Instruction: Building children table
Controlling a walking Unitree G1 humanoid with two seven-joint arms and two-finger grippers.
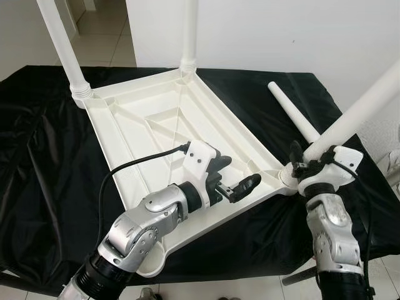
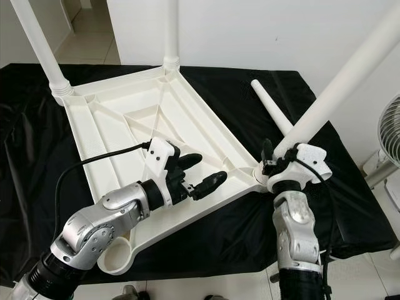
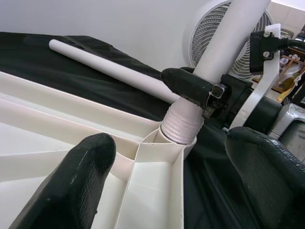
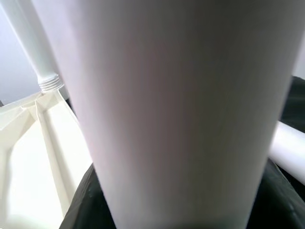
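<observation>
A white plastic table top (image 1: 156, 125) lies upside down on a black cloth. Two white legs (image 1: 65, 50) (image 1: 189, 31) stand screwed into its far corners. My right gripper (image 1: 306, 159) is shut on a third leg (image 1: 362, 100), which leans to the right with its threaded end (image 3: 183, 125) in the near-right corner socket (image 1: 287, 178). My left gripper (image 1: 240, 172) hovers open just above the table top's near-right edge, close to that socket, with nothing between its fingers (image 3: 71, 186). A fourth leg (image 1: 294, 112) lies loose on the cloth behind the right gripper.
The near-left corner socket (image 2: 115, 256) is just inside the front edge of the black cloth (image 1: 37, 175). A white wall rises behind the cloth. A white fan (image 2: 390, 125) stands at the far right, and tiled floor shows at the back left.
</observation>
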